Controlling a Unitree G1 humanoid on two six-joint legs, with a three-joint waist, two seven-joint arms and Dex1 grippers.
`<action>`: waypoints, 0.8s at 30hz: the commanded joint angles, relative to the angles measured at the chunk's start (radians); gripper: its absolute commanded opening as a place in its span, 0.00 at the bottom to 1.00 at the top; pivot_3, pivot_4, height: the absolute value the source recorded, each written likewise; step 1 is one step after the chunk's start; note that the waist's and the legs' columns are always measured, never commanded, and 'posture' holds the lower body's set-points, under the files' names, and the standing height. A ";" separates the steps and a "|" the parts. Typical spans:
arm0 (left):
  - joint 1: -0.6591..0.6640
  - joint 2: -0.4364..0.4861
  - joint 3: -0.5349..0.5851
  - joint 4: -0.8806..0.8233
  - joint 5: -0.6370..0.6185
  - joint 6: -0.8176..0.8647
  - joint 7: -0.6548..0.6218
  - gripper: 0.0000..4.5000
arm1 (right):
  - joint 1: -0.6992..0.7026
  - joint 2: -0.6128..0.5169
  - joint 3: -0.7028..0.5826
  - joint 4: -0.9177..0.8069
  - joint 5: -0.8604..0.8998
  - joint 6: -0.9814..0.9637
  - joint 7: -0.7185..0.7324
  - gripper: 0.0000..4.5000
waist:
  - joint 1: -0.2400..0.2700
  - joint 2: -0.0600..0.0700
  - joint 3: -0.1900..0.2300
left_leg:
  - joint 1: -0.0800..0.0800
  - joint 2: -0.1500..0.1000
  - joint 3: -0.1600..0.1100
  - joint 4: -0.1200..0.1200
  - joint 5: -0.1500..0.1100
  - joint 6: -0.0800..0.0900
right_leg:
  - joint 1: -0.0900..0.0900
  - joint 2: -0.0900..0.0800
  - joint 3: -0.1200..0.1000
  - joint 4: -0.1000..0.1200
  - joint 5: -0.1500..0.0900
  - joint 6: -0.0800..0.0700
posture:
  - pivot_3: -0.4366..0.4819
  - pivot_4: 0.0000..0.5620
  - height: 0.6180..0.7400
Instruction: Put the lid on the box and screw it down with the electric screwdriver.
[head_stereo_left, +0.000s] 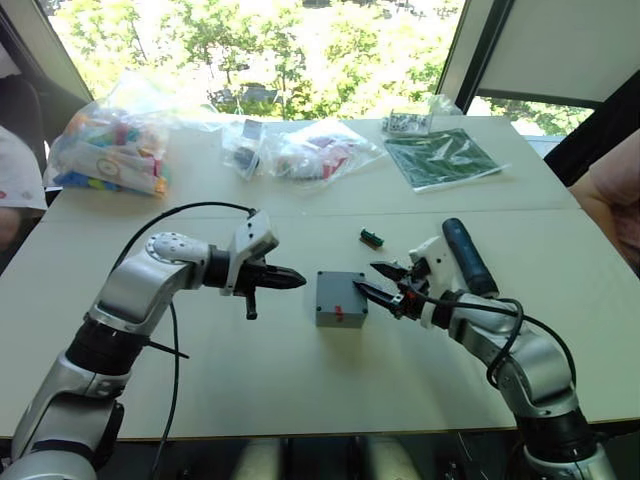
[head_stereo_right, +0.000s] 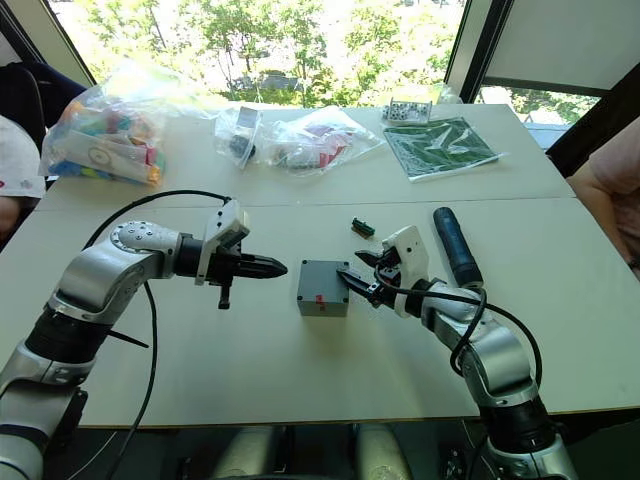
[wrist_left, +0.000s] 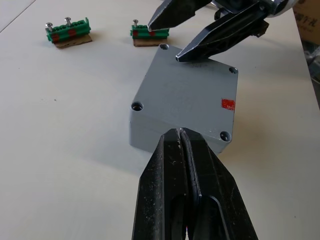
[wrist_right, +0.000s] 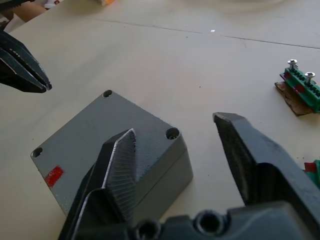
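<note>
**Right gripper spread at the box, left gripper pressed together beside it**

Right gripper has its 2 fingers spread apart, the nearer fingertip over the box's top edge and the other clear of the box on its far right side; whether the near tip touches the box cannot be told. Beneath it, the box sits on the white table, grey lid already in place with 4 corner screw holes and a red mark. Left gripper points at the box from its left, fingers pressed together, holding nothing, tips just short of the box wall. Right of the box, behind the right wrist, lies the electric screwdriver. Beyond the box lie 2 small green terminal blocks. Farther beyond the box are plastic bags of parts and a green circuit board.
</note>
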 joint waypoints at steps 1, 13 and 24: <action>-0.030 -0.005 0.037 -0.005 -0.021 -0.016 -0.008 0.00 | -0.066 -0.038 -0.150 -0.072 0.091 0.088 -0.025 0.86 | 0.000 0.000 0.000 | 0.000 0.000 0.000 0.000 0.000 0.000 | 0.000 0.000 0.000 0.000 0.000 0.000 | 0.48 0.27 1.00; -0.134 -0.012 0.037 -0.034 -0.070 -0.059 -0.130 0.00 | -0.347 -0.549 -0.238 0.237 0.133 0.584 -0.001 1.00 | 0.001 0.004 0.003 | -0.001 -0.001 0.002 -0.002 0.000 0.000 | 0.000 -0.001 0.000 -0.002 0.000 0.000 | 0.48 0.27 1.00; -0.035 -0.021 0.031 -0.155 -0.066 -0.072 -0.093 0.00 | -0.669 -0.633 0.232 0.703 0.062 0.674 0.315 1.00 | -0.003 0.009 0.009 | -0.002 0.001 0.003 -0.002 0.000 0.000 | -0.003 0.001 0.001 -0.002 0.000 0.000 | 0.48 0.27 1.00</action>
